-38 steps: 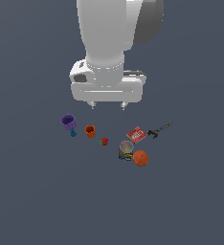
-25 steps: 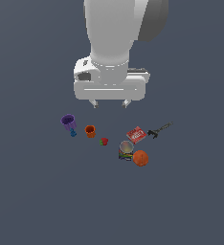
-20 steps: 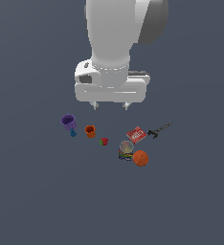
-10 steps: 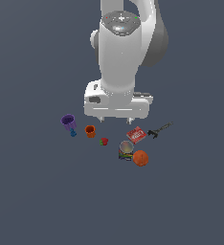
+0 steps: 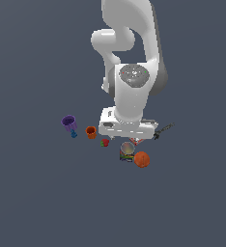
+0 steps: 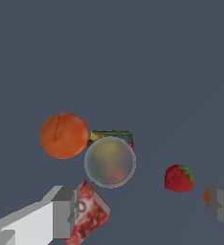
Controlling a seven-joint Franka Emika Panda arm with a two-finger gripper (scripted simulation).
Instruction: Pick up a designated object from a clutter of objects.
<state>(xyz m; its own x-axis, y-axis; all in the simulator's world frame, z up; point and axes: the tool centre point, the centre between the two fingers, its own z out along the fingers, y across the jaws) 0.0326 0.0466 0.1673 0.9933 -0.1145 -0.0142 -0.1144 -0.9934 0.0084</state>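
Note:
The designated can [image 5: 127, 150] is short, with a silvery top and a green, yellow and red label. It stands in the clutter next to the orange ball [image 5: 142, 159]. In the wrist view the can [image 6: 109, 160] lies between the orange ball [image 6: 63, 135] and the tiny red fruit [image 6: 179, 178]. My gripper [image 5: 128, 138] hangs low, just behind the can in the exterior view. It is open and empty. In the wrist view the gripper [image 6: 142, 208] has its fingers [image 6: 61, 213] spread wide, short of the can.
The flat red box [image 6: 87, 213] lies by one finger and is mostly hidden under the hand in the exterior view. The orange cup [image 5: 91, 132], red fruit [image 5: 105, 143] and purple cup [image 5: 69, 122] sit toward the exterior view's left, the black tool [image 5: 163, 130] toward its right.
The arm has come down and toward the exterior view's right, from high above the clutter to just over the red box and can. The gripper stays open. No object has moved.

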